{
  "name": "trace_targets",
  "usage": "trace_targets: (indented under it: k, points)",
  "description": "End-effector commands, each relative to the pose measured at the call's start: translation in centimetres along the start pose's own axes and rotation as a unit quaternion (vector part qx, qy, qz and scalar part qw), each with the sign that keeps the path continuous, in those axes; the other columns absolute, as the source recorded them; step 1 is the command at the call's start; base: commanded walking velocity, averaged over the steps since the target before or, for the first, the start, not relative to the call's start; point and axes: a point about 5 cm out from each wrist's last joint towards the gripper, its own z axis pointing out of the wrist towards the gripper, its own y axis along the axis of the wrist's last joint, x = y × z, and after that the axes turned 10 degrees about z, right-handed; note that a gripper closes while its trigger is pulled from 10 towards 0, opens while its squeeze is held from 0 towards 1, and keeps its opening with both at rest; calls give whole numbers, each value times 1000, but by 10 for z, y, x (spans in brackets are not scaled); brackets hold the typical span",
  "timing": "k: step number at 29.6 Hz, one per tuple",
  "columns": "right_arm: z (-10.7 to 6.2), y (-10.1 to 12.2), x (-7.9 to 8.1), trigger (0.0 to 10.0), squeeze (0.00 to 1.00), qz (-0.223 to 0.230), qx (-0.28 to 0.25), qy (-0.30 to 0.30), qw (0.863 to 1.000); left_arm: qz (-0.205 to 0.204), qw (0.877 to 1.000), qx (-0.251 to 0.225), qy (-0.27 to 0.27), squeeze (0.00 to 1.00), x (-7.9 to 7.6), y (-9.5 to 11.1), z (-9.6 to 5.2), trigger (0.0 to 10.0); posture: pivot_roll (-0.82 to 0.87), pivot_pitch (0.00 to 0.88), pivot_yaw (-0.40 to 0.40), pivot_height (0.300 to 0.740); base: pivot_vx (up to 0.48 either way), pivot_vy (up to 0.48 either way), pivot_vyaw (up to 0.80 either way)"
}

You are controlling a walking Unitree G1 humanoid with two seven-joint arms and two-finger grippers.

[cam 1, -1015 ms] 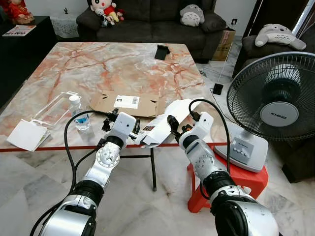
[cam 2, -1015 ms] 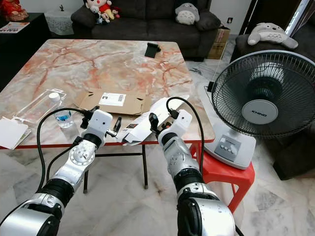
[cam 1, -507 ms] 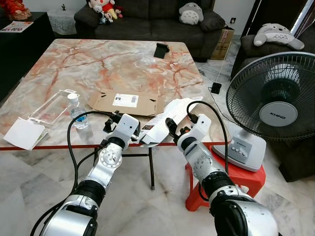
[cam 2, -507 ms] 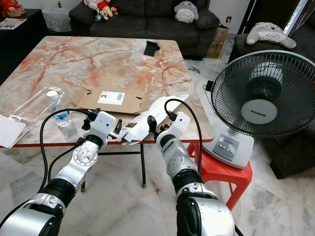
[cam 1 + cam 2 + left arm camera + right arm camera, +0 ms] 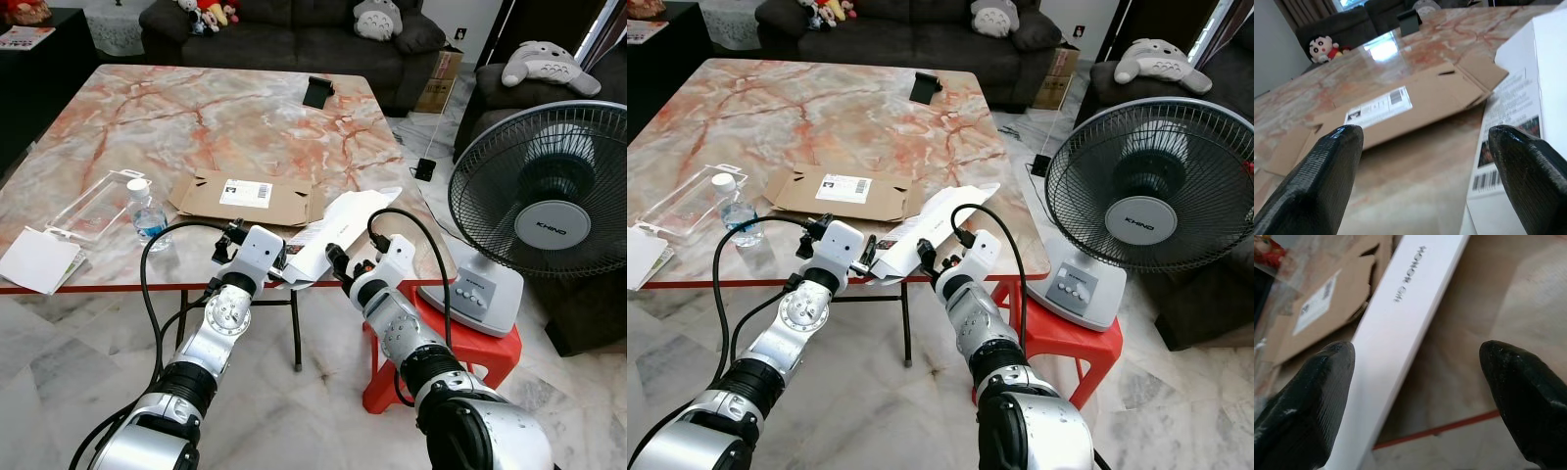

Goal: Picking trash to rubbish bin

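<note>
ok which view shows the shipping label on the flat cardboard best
The left wrist view: the label on the flattened cardboard is large there, its barcode visible. Both eye views show it as a small white patch from above. In the right wrist view it is blurred.

head pair: high, downward | wrists: close, share white box (image 5: pixel 1528 98)

We see the white box (image 5: pixel 338 227) at the table's (image 5: pixel 196 127) near edge, flattened cardboard (image 5: pixel 245 197) behind-left of it, bottle (image 5: pixel 146 212) further left, fan (image 5: pixel 537 211) right of the table.
</note>
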Motion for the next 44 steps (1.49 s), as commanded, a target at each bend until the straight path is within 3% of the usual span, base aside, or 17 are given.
trace_targets:
  k: [1, 6, 27, 44]
  points:
    - [4, -4, 14, 10000, 0, 11, 8, 20, 1000, 0, 1000, -8, -5, 0, -3, 5, 0, 10000, 20, 107, -149, 740, 0, 0, 0]
    - [6, -1, 25, 10000, 0, 21, 5, 45, 999, -3, 1000, -5, -4, 0, -4, 5, -1, 10000, 21, 108, -157, 740, 0, 0, 0]
    - [7, -16, 25, 10000, 0, 17, 28, 42, 999, -21, 999, 9, 22, 0, 2, 0, -11, 10000, 71, 136, -185, 740, 0, 0, 0]
    - [12, -11, 53, 10000, 0, 60, 23, 94, 994, -37, 999, 12, 29, 0, 1, 2, -14, 10000, 72, 138, -197, 740, 0, 0, 0]
